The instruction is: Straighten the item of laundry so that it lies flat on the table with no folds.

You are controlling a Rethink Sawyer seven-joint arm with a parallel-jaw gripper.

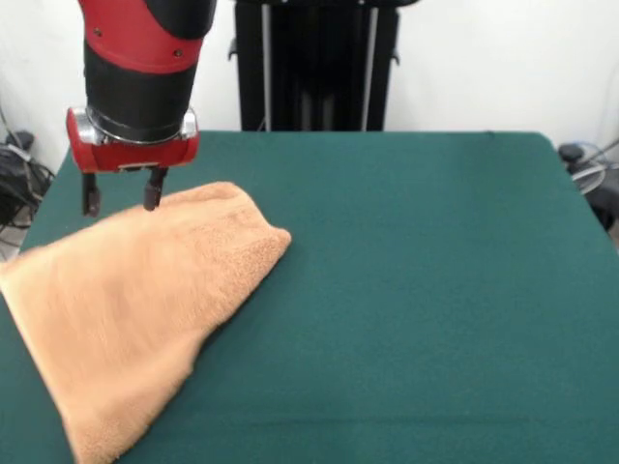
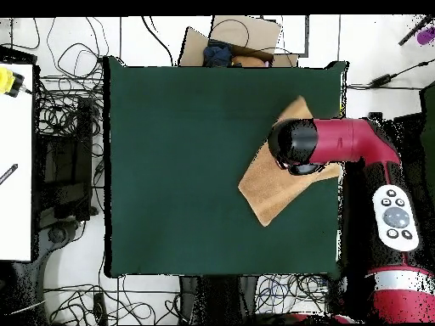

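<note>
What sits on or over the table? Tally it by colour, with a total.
Orange-tan: 1, the towel, lying folded over at the table's edge.
Red and black: 1, the gripper, open just above the towel.
Dark green: 1, the table itself.
Total: 3

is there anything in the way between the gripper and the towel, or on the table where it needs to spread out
Nothing visible stands between them. The gripper hangs open right at the far edge of the towel, with only air beneath its fingers. The table beside the towel shows bare green felt, though the towel lies close to the table's edge.
</note>
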